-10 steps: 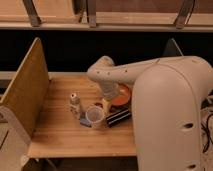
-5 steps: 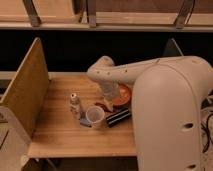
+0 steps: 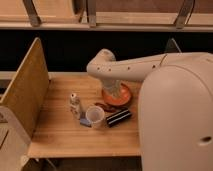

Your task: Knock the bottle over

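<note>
The bottle [image 3: 75, 105] is small and slim, with a whitish cap and a pale tan mottled body. It stands upright on the wooden table [image 3: 60, 135], left of centre. The gripper [image 3: 106, 104] hangs at the end of the white arm [image 3: 130, 70], low over the table. It is to the right of the bottle and apart from it. A translucent plastic cup [image 3: 94, 115] stands between them, slightly nearer the front.
A black cylinder [image 3: 118, 118] lies on its side right of the cup. An orange plate [image 3: 119, 96] sits under the arm's wrist. A small blue item [image 3: 85, 122] lies by the cup. A wooden side panel [image 3: 25, 95] walls the table's left. The robot's white body [image 3: 175, 120] fills the right.
</note>
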Robot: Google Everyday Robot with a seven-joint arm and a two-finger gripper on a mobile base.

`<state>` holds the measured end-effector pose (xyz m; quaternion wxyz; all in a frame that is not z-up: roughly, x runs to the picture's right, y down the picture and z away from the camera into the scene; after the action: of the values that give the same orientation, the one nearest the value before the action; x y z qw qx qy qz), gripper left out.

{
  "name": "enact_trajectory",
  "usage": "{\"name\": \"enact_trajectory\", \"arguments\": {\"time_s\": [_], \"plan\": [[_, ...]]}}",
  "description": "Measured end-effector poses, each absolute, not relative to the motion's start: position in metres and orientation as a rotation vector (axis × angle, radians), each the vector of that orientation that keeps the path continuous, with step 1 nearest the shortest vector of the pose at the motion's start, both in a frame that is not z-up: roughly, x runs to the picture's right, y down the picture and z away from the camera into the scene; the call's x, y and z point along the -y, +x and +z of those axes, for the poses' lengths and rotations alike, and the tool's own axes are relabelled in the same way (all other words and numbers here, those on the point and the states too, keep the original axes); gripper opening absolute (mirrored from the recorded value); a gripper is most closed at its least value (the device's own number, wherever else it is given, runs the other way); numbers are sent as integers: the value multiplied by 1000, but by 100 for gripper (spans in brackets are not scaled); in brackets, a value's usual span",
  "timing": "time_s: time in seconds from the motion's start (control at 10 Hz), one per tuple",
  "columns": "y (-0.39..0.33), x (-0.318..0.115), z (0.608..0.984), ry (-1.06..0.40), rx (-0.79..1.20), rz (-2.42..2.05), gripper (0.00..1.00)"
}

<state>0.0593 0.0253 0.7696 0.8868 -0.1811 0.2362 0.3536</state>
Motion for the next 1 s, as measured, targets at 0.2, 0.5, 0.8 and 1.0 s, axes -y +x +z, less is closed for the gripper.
{"name": "enact_trajectory", "arguments": {"time_s": [0.2,0.5,0.8,1.0], "plan": [[29,-11,737,-316,-380,680,0],[-24,-60,696,-392,-244,571,0],[-69,-116,676,-521,-147,440,0],[-68,-118,675,-526,-147,437,0]]}}
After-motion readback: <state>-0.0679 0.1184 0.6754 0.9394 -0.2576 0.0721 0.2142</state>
